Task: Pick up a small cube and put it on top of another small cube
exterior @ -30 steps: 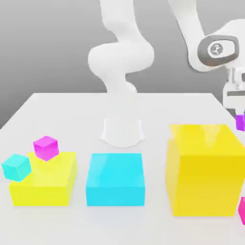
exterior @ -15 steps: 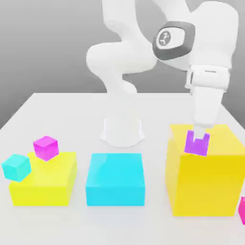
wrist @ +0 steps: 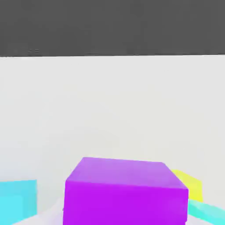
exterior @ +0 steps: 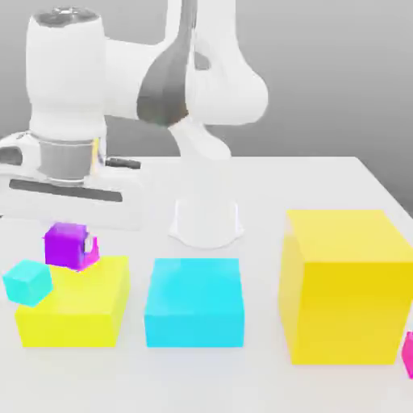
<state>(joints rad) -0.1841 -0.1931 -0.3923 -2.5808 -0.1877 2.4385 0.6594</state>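
- Over the low yellow block, toward the exterior view's left, you're holding the purple cube in the gripper. The jaws are closing snugly on it, spreading only as wide as the cube is needing.
- You're gripping it by two opposite sides, which is leaving its underside free for landing on another cube. Looks like the right idea to me.
- Your target, the magenta cube, is peeking out from behind the purple one toward the exterior view's right. The overlap is hiding the gap, so I'm not able to tell whether they're touching.
- You're carrying the hand pretty much upright above that corner, presumably because you're wanting a straight drop. I'm reading this as the final lining-up step, with most of the job behind you.
- The small cyan cube is sitting just beside your work area, so I'm guessing you're needing to watch your clearance there.
- If the purple cube is hanging off-center, you're risking a nudge to the magenta one or a topple on release. I'd be centering it over the magenta top, then lowering gently and opening up only once it's resting flat.
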